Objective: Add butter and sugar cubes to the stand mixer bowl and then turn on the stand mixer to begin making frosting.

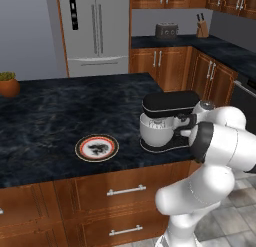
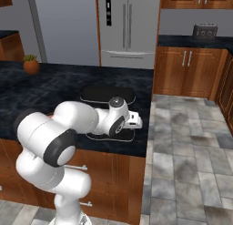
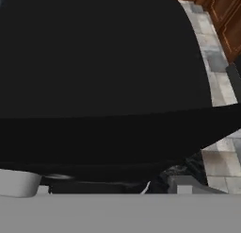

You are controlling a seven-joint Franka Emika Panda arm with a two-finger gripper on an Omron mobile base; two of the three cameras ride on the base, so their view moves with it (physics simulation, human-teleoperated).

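The black stand mixer (image 1: 167,111) with its big bulky head sits on the dark stone counter (image 1: 60,106), close to the counter's front edge and near its right end. The deep round white-grey bowl (image 1: 155,131) sits under the mixer's head, on the mixer's flat black base. What lies inside the bowl is too hard to see.

The robot's white arm bends over the front edge of the counter and reaches to the right side of the mixer. The gripper (image 1: 186,125) is right up against the mixer there (the fingers are too hidden to tell if they are wide or closed). From the hand camera, the mixer's black body (image 3: 103,76) is very close and dark.

A flat round plate with a red rim and a dark middle pattern (image 1: 97,147) lies left of the mixer, near the front edge. A small orange pot with a green plant (image 1: 8,84) stands at the counter's far left corner. A grey toaster (image 1: 166,30) sits on the back counter.
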